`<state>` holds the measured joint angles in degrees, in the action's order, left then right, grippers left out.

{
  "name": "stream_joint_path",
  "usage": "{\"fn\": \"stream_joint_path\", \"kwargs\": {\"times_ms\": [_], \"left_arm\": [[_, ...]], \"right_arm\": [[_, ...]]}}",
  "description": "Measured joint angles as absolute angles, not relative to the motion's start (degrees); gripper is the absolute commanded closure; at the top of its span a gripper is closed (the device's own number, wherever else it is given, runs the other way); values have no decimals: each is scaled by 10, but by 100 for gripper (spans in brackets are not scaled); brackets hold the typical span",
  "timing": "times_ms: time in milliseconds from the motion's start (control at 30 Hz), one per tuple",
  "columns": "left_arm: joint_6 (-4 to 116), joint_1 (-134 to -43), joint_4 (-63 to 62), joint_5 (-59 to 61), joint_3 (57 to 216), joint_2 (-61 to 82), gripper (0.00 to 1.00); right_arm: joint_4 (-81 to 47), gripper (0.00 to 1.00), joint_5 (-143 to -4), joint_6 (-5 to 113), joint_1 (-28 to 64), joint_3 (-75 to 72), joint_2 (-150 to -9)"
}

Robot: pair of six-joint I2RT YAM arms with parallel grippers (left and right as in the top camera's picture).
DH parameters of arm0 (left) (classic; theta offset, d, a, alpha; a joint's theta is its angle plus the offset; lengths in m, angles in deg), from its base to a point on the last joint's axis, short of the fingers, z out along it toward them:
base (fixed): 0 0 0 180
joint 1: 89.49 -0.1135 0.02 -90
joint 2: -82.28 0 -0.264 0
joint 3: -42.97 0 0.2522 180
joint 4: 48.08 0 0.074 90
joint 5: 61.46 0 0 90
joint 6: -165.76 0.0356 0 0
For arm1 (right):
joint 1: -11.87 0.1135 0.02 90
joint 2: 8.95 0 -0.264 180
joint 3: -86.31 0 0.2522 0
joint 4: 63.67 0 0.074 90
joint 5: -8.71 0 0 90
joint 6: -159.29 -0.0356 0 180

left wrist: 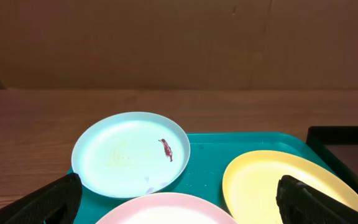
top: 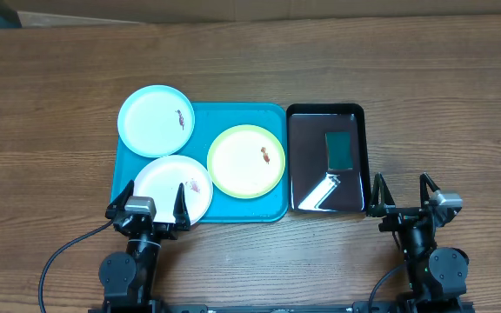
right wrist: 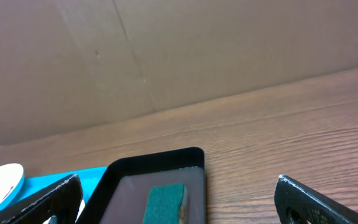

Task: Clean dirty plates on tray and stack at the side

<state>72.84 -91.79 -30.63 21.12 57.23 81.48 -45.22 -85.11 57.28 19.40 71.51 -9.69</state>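
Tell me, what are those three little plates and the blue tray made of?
The plates look like plastic: thin, uniform pastel colour, faint sheen. The blue tray looks like moulded plastic too, from its rounded corners, raised rim and even colour. Melamine is possible; the look can't settle it.

Wood-grain desk with a plain brown backdrop

The desk (top: 442,78) is brown wood-look board, its grain running side to side with darker streaks. Behind the far edge stands a flat, matte brown panel (right wrist: 166,56) that looks like cardboard, marked by faint creases. The light is soft and even.
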Motion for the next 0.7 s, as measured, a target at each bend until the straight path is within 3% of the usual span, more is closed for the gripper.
{"fn": "stream_joint_path", "kwargs": {"times_ms": [533,700], "left_arm": [[722,-918,-331,202,574,815,0],[687,-918,-206,176,644,808,0]], "right_arm": [[-452,0,-851,573,194,715,-97],[-452,0,-851,573,194,715,-97]]}}
